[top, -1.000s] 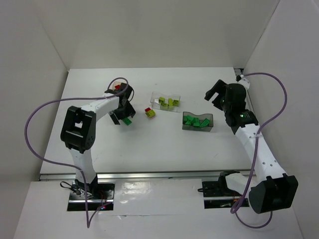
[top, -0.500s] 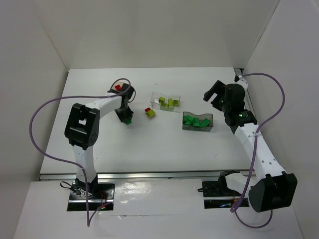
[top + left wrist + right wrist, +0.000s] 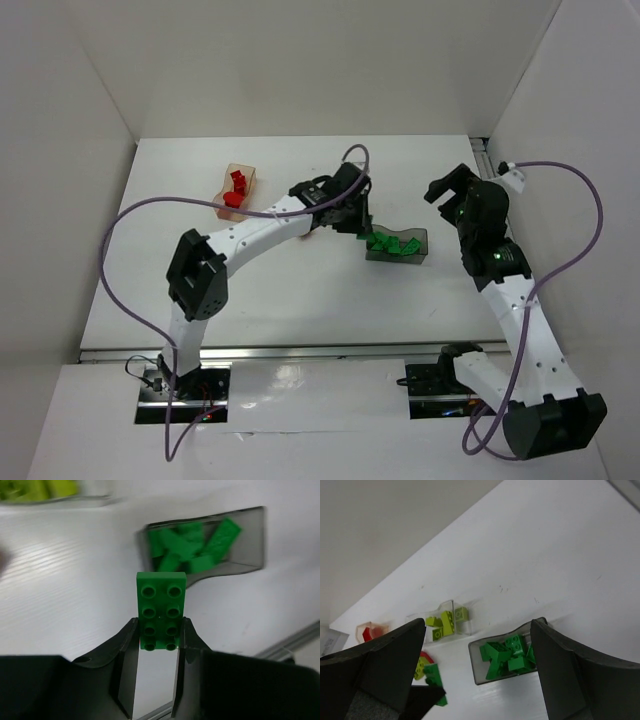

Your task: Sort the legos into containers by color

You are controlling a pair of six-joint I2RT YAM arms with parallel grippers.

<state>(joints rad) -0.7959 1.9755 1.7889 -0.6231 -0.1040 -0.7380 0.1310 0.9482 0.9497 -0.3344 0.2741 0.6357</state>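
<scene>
My left gripper (image 3: 360,222) is shut on a dark green lego (image 3: 161,611) and holds it above the table, just left of the smoky grey tub (image 3: 423,246). That tub (image 3: 254,540) holds several dark green legos (image 3: 507,655). The clear tub (image 3: 465,605) holds yellow-green legos (image 3: 445,622); my left arm hides it in the top view. The orange tub (image 3: 248,176) at the back left holds red legos (image 3: 236,186). A yellow-green lego with a red one on it (image 3: 421,664) lies loose on the table. My right gripper (image 3: 452,188) is open and empty, high at the right of the tubs.
White walls close in the table at the back and both sides. The left arm's purple cable (image 3: 130,215) loops over the left half of the table. A metal rail (image 3: 300,352) runs along the near edge.
My left gripper has swung right from beside the orange tub to next to the grey tub, carrying the green lego. The right arm has shifted slightly right.
</scene>
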